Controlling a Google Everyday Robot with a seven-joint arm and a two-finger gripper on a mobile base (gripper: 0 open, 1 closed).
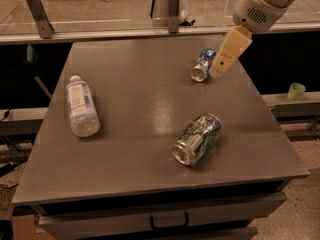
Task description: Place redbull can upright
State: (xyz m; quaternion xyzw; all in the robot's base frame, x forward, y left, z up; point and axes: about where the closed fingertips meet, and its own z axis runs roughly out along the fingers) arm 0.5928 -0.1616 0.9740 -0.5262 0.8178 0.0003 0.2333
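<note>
The redbull can (202,65) is slim and silver with blue markings. It lies on its side at the back right of the grey table (135,89), open end toward me. My gripper (219,71) hangs from the white arm at the upper right. Its cream tip is just right of the can, close beside it, above the table. It holds nothing that I can see.
A wider green-and-silver can (196,138) lies on its side near the table's front right. A clear plastic bottle with a white cap (81,105) lies at the left. A small green cup (296,90) sits on a ledge beyond the right edge. A rail runs behind the table.
</note>
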